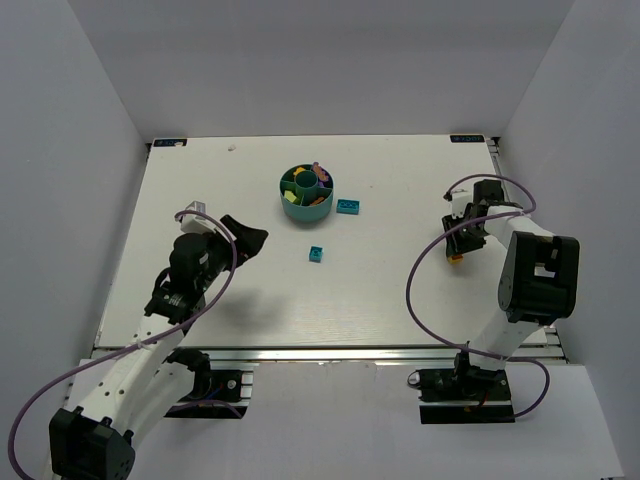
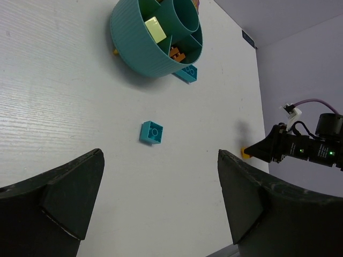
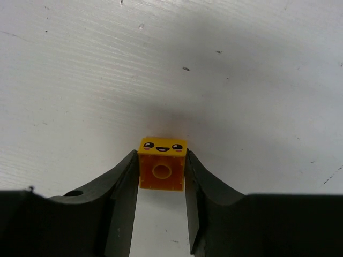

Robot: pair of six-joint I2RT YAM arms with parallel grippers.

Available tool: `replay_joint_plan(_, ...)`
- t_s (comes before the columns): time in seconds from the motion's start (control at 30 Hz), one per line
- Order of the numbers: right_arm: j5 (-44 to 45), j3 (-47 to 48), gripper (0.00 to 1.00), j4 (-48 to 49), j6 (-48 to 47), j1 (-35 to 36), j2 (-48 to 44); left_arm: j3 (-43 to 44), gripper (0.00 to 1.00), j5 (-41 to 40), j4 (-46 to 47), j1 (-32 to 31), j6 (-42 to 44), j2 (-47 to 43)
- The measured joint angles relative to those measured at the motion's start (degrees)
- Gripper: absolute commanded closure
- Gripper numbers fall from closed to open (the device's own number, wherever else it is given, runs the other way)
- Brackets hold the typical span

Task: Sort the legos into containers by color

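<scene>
White table (image 1: 250, 300), pale walls around. Yellow-orange smiley brick (image 3: 162, 163) sits at the right side, pinched between the fingers of the right hand (image 3: 161, 176). Teal divided bowl (image 1: 306, 193) near the far centre holds several bricks; two teal bricks (image 1: 348, 207) (image 1: 316, 254) lie just outside it. Left hand (image 2: 161, 209) spread wide, holding nothing.

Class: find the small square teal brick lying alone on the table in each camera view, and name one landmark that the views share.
Top external: small teal brick, centre of the table, below the bowl.
Left wrist, mid-frame, between the open fingers.
Right wrist: not in it.
Shared landmark: teal divided bowl, in the top and left wrist views only.
</scene>
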Motion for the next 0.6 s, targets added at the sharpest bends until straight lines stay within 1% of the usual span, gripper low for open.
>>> replay_joint_plan(0.03, 0.0, 0.0, 0.68, 0.1, 0.0, 0.0, 0.0, 0.0, 0.05, 0.0, 0.0, 0.0, 0.0, 0.0)
replay_joint_plan(0.07, 0.0, 0.0, 0.75, 0.1, 0.0, 0.0, 0.0, 0.0, 0.05, 0.0, 0.0, 0.0, 0.0, 0.0)
replay_joint_plan(0.13, -0.2, 0.0, 0.85, 0.0, -0.2, 0.0, 0.0, 0.0, 0.05, 0.0, -0.1, 0.0, 0.0, 0.0)
replay_joint_plan(0.17, -0.5, 0.2, 0.94, -0.1, -0.3, 0.2, 0.0, 0.0, 0.05, 0.0, -0.2, 0.0, 0.0, 0.0)
replay_joint_plan(0.23, -1.9, 1.0, 1.00, -0.5, -0.9, 0.5, 0.0, 0.0, 0.05, -0.2, -0.5, 0.0, 0.1, -0.1)
replay_joint_plan(0.33, -6.6, 4.1, 1.00, -1.4, -2.2, 2.4, -0.1, 0.0, 0.05, -0.7, -1.0, 0.0, 0.3, -0.7)
replay_joint_plan(0.4, -11.5, 7.5, 1.00, -1.6, -2.8, 4.9, -0.2, 0.0, 0.05, -1.6, -1.0, 0.0, 0.5, -1.5)
replay_joint_plan(0.53, -20.7, 15.9, 1.00, 0.9, -2.4, 13.7, -0.2, 0.0, 0.05, -2.8, -1.0, 0.0, 1.0, -3.1)
replay_joint_plan(0.6, -24.4, 20.5, 1.00, 4.2, -0.5, 19.2, 0.1, 0.0, 0.05, -3.2, -1.0, 0.0, 1.2, -3.2)
